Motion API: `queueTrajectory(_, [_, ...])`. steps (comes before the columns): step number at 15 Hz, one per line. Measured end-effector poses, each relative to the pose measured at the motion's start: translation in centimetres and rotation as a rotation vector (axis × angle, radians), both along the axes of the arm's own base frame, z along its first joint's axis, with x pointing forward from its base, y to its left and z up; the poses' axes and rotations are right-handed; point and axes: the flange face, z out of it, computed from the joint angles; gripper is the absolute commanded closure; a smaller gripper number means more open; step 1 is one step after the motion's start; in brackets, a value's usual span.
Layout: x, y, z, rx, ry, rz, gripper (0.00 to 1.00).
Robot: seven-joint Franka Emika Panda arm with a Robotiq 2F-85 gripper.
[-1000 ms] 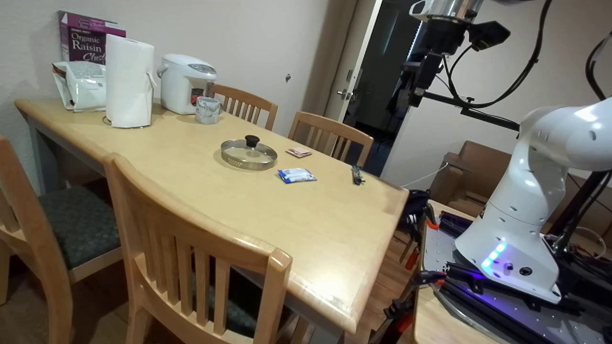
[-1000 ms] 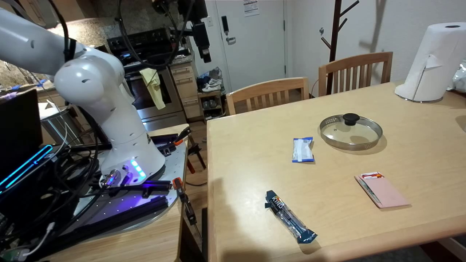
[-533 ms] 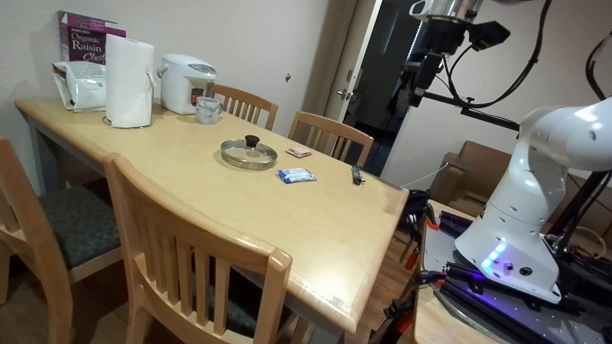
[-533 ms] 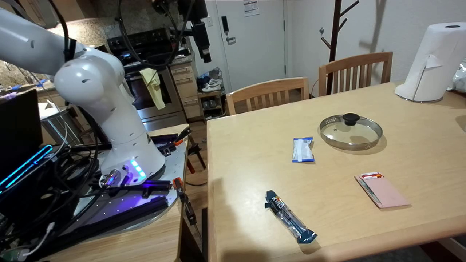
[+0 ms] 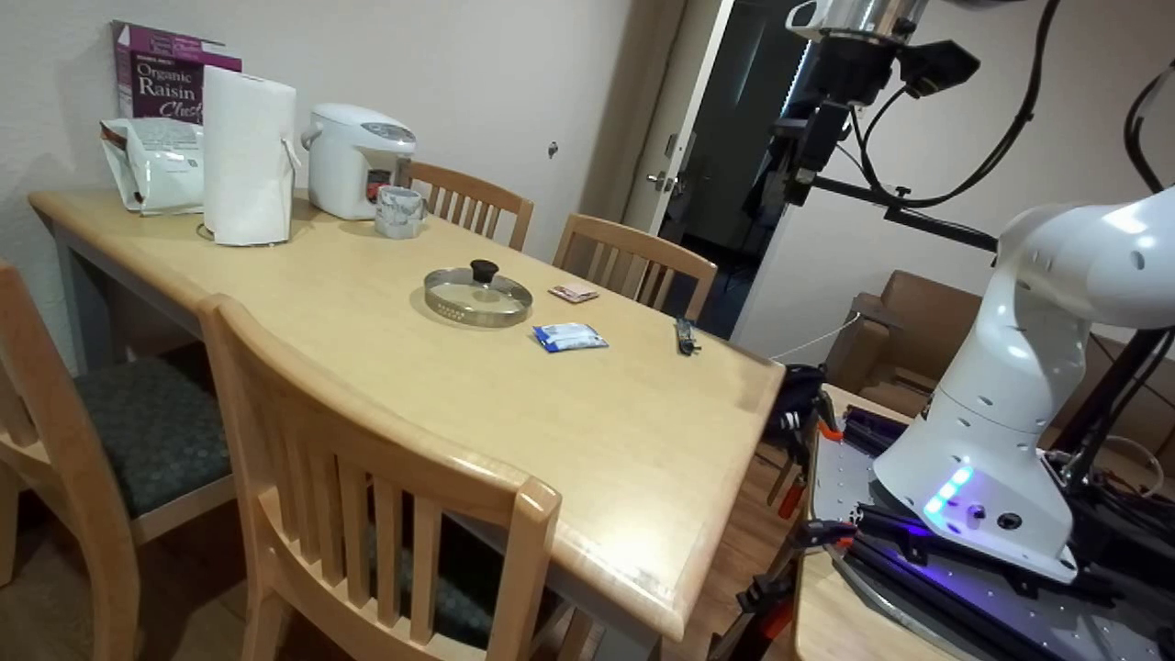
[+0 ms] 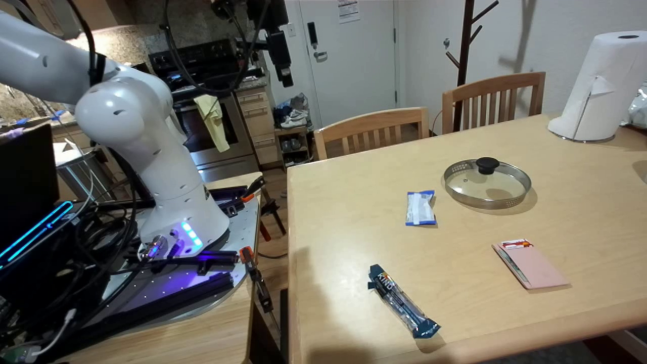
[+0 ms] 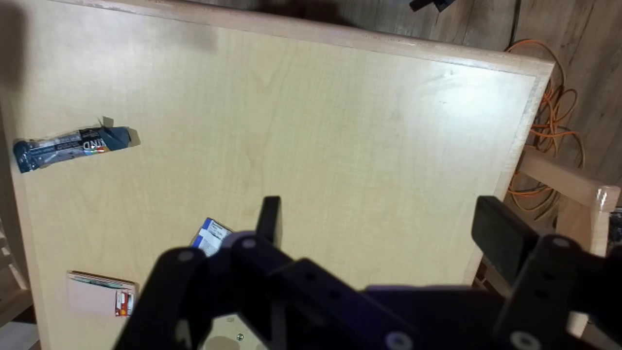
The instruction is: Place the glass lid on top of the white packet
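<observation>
Glass lid (image 5: 478, 298), lying flat on the table (image 5: 441, 386), well in from the robot-side edge; white packet (image 5: 570, 337), just beside it, nearer that edge; gripper (image 7: 378, 222), high, pointing down, jaws spread wide, nothing gripped; white arm (image 5: 1019, 367), bent, based beyond that edge.

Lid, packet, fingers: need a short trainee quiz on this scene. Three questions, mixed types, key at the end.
1. True or false: the lid and the packet lie apart on the table.
2. What colour is the lid's knob? A) red B) black C) white
3. In the wrist view, are the fingers open or shut, and what do they hold?

Key: 1 true; 2 B; 3 open, holding nothing.
</observation>
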Motion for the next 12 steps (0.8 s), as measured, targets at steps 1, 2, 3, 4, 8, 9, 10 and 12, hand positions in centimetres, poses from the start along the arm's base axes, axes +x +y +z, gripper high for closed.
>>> queueTrajectory(1, [0.0, 0.0, 0.0, 0.000, -0.001, 0.000, 0.00])
queueTrajectory(2, [0.0, 0.0, 0.1, 0.000, -0.002, 0.000, 0.00])
queueTrajectory(3, [0.1, 0.0, 0.2, 0.000, -0.004, 0.001, 0.00])
queueTrajectory(4, [0.1, 0.0, 0.3, 0.001, -0.007, 0.001, 0.00])
queueTrajectory(8, [0.3, 0.0, 0.7, 0.004, -0.013, 0.000, 0.00])
queueTrajectory(9, [0.5, 0.0, 0.8, 0.005, -0.012, -0.001, 0.00])
queueTrajectory(10, [0.7, -0.1, 0.9, 0.008, -0.012, -0.003, 0.00])
queueTrajectory(12, [1.2, -0.2, 1.3, 0.015, -0.011, -0.006, 0.00])
